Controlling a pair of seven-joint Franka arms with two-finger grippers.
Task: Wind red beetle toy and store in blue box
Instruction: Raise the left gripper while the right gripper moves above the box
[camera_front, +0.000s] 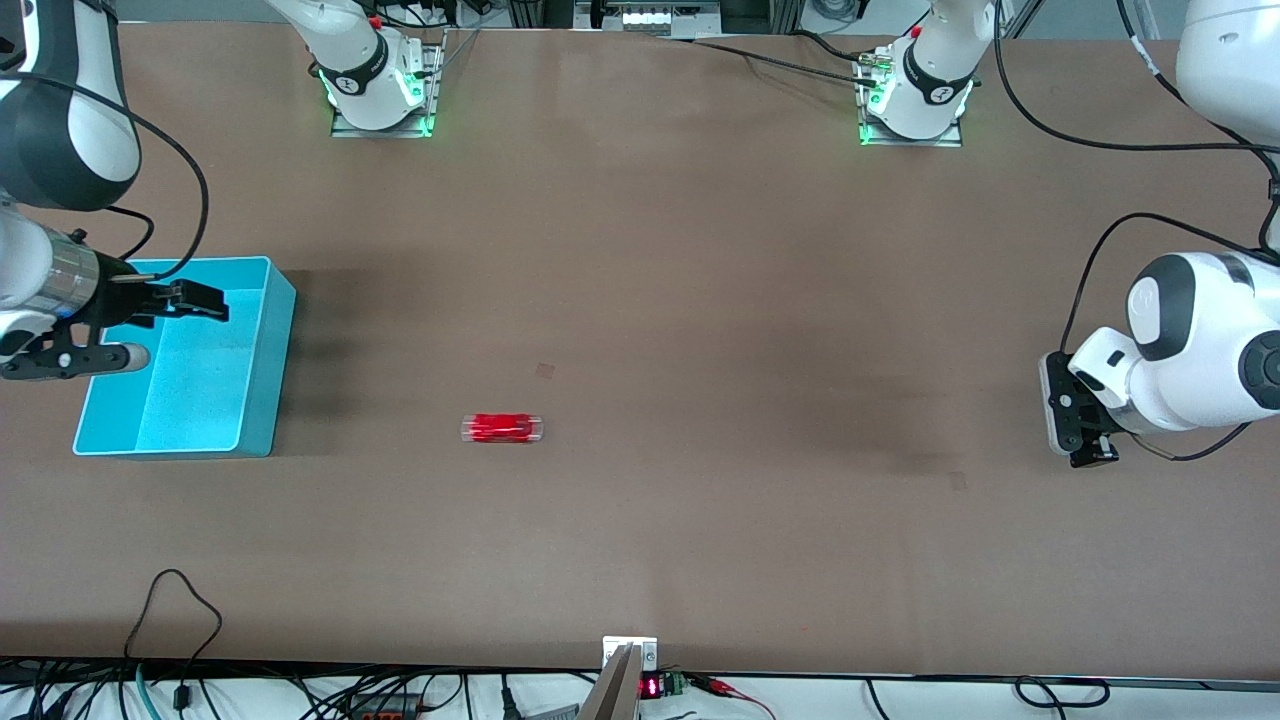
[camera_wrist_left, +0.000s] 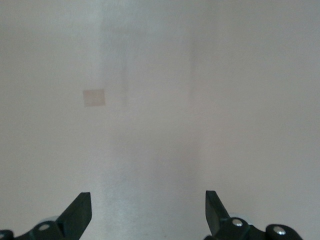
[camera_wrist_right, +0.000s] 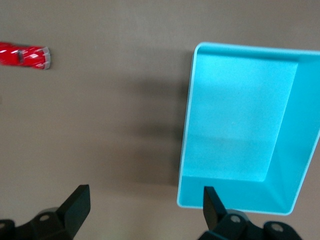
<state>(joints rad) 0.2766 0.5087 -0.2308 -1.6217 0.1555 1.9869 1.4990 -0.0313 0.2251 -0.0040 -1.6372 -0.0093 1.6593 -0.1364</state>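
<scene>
I see a brown tabletop (camera_front: 700, 250) with a small darker square patch (camera_front: 545, 370) near its middle and a second patch (camera_front: 957, 481) toward the left arm's end. At the edge nearest the front camera sit a metal bracket (camera_front: 630, 650), a red-lit display (camera_front: 651, 687) just beside it, and a looped black cable (camera_front: 180, 610)

high front camera faces the bases; wrist cameras look down at table (camera_front: 700, 300).

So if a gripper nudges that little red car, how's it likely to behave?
The red beetle toy looks tiny, so probably light and easily shoved. As a toy car lying alone on the flat table, it would likely roll lengthwise. Its glossy, rounded body may slip between fingers.
</scene>
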